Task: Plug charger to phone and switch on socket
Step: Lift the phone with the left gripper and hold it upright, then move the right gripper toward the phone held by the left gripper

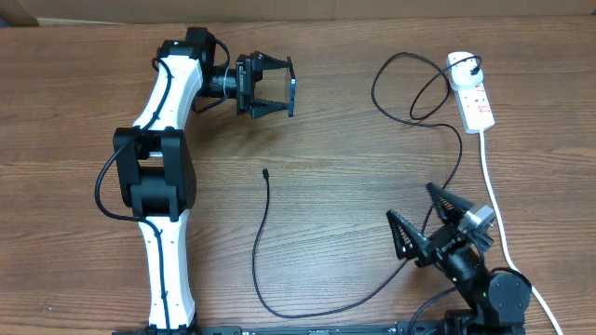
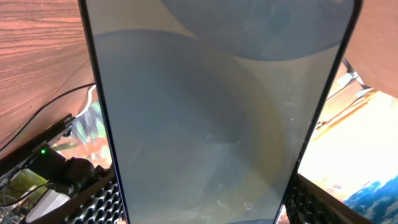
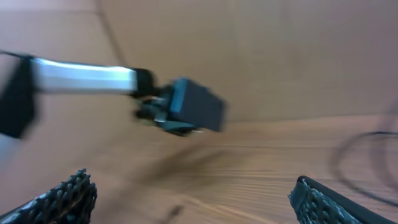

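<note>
My left gripper (image 1: 289, 87) hangs above the far middle of the table, shut on the phone (image 1: 291, 94). The phone's pale blue-grey screen (image 2: 211, 112) fills the left wrist view, with a ribbed finger (image 2: 93, 202) against each long edge. The charger is a thin black cable (image 1: 258, 244); its connector tip (image 1: 266, 172) lies free on the wood below the phone. From there it loops round to its black plug (image 1: 476, 67), which sits in the white socket (image 1: 475, 98) at the far right. My right gripper (image 1: 412, 201) stands open and empty at the near right, and its blurred wrist view shows bare wood between the fingertips (image 3: 74, 186).
The socket's thick white cord (image 1: 495, 200) runs down the right side past my right arm. The charger's loops (image 1: 410, 88) lie left of the socket. In the right wrist view the left arm (image 3: 81, 78) and its gripper show blurred across the table.
</note>
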Tool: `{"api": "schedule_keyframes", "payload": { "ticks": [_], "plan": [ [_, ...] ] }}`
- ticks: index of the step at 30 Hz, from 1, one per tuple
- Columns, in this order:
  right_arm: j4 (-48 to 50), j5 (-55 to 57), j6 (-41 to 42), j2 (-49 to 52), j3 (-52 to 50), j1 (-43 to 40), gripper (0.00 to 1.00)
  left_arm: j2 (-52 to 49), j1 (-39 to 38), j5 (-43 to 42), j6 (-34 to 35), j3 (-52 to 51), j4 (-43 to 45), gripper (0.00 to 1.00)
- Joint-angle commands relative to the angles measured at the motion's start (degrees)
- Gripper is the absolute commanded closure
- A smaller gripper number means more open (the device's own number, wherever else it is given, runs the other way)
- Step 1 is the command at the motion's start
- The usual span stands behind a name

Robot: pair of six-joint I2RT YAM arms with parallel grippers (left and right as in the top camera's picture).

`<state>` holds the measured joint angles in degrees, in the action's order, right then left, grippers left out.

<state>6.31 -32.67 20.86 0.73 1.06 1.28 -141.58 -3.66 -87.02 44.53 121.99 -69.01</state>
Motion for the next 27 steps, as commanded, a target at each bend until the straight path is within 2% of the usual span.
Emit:
{"api": "schedule_keyframes", "payload": {
  "ticks": [1, 6, 10, 14, 19, 25, 27],
  "plan": [
    [3.41, -7.28, 11.43, -0.57, -0.59, 0.37, 0.0, -0.37, -0.11, -3.58, 0.5, 1.92, 0.0, 0.27],
    [11.85, -6.29, 17.0, -0.57, -0.09, 0.37, 0.0, -0.37, -0.11, -3.58, 0.5, 1.92, 0.0, 0.27],
    [8.24, -1.2, 15.39, -0.24, 4.31, 0.37, 0.0, -0.37, -0.11, -3.58, 0.52, 1.92, 0.0, 0.28],
    [-3.21, 0.96, 7.85, 3.58, 12.85, 0.37, 0.0, -0.37, -0.11, -3.58, 0.76, 1.92, -0.02, 0.28],
    [-21.16, 4.92, -0.37, 16.61, 26.4, 0.37, 0.0, -0.37, -0.11, -3.56, 0.74, 1.92, 0.02, 0.27],
    [-35.34, 5.31, -0.39, 36.3, 42.4, 0.39, 0.0, -0.37, -0.11, -3.58, 2.03, 1.92, -0.22, 0.27],
    [-40.48, 1.92, -1.51, 41.97, 47.52, 0.39, 0.0, -0.37, -0.11, -3.58, 3.87, 1.92, -0.22, 0.3]
  ]
}}
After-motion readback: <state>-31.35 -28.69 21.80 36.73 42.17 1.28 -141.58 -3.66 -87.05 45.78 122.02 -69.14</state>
